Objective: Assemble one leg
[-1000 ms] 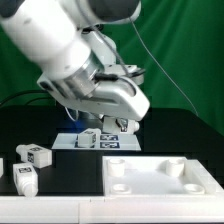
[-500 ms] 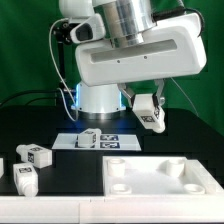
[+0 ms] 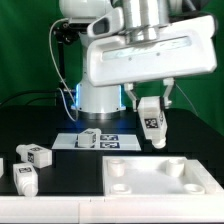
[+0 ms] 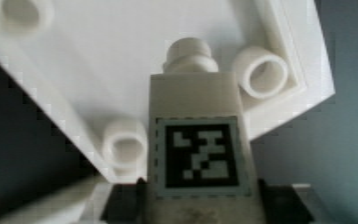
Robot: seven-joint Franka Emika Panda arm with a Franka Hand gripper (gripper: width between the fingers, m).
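**A:** What does the exterior view give you?

**B:** My gripper [image 3: 150,101] is clenched on the leg [image 3: 153,122], a small white oblong block with a black-and-white square tag. I hold it close to upright in the air, well clear of the black bench [image 3: 70,200]. It hangs over the far part of the large flat white slab [image 3: 150,180] with round corner sockets, toward the exterior view's right. Three spare legs lie loose: two [image 3: 35,153] [image 3: 25,180] at the exterior view's left and one [image 3: 88,138] by the marker board [image 3: 118,143].

**A:** And the wrist view?

**B:** I look down the leg's tagged face to its rounded white peg [image 4: 194,55], with the slab beneath it. The nearest round socket [image 4: 261,72] shows just beside the peg, not under it. Another socket [image 4: 131,150] lies on the leg's other side.

**A:** So what does the step need?

**B:** I judge I am lining up for insertion. I should slide sideways until the peg sits centred over that nearest socket and square the leg to the slab. Then I should descend slowly with a firm grip, because a tilted peg would likely catch the rim and push the slab.
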